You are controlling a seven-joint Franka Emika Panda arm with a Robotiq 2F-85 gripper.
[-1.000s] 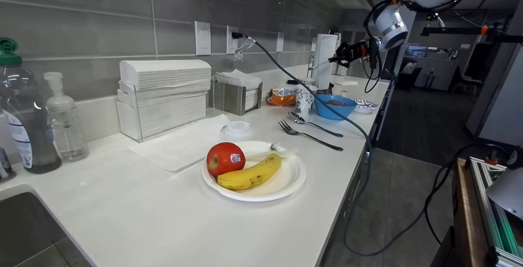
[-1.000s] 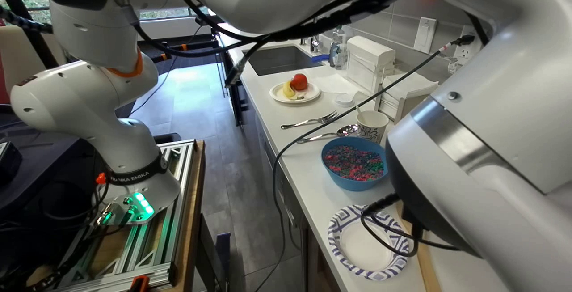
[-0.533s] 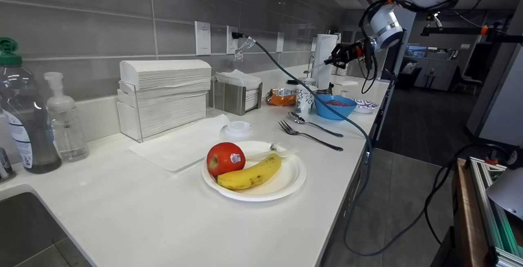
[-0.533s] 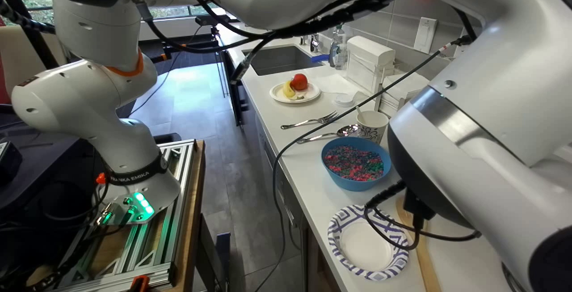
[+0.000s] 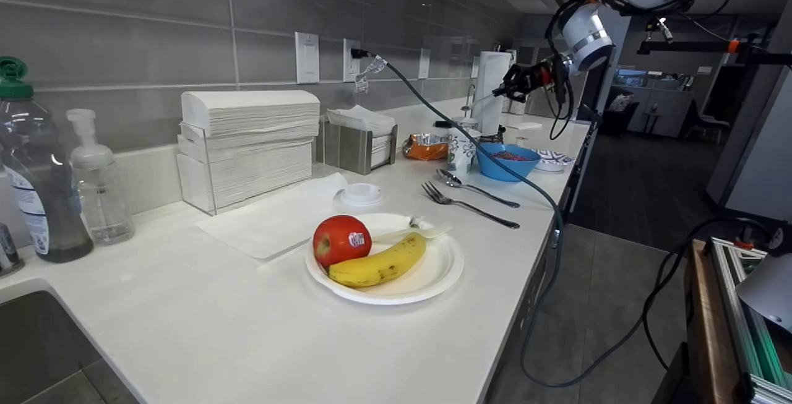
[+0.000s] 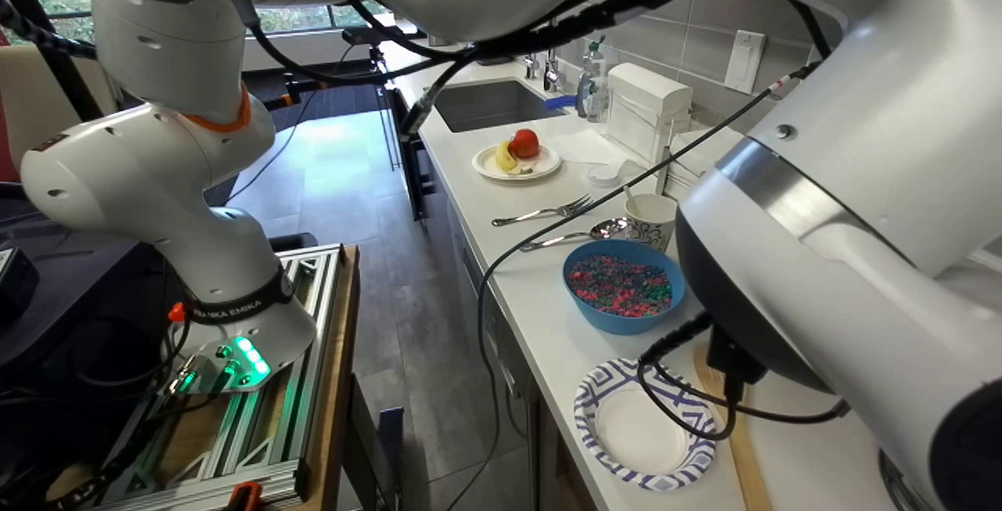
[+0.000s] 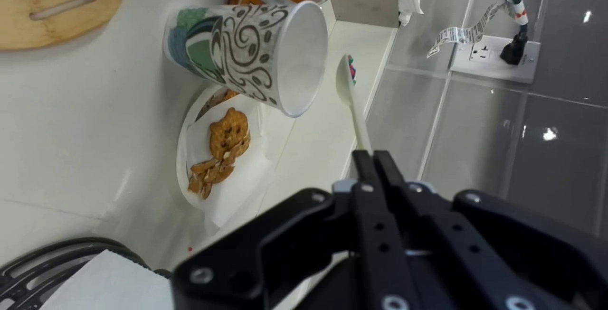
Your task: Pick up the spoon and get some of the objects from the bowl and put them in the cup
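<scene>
Gripping the white spoon (image 7: 351, 100) by its handle (image 7: 360, 125) in the closed claw (image 7: 372, 156), holding the hollow upward, presumably to save the coloured bits (image 7: 352, 69). Appearing beside the upright cup (image 7: 249, 53) in the wrist view, perhaps for tipping in. Noting the blue bowl (image 6: 618, 325) on the worktop (image 5: 235, 317), likely within scooping reach.

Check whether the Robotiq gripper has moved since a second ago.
Yes, slightly: in an exterior view, the Robotiq gripper has shifted toward the picture's left and a little lower, judged against the paper towel roll.
</scene>
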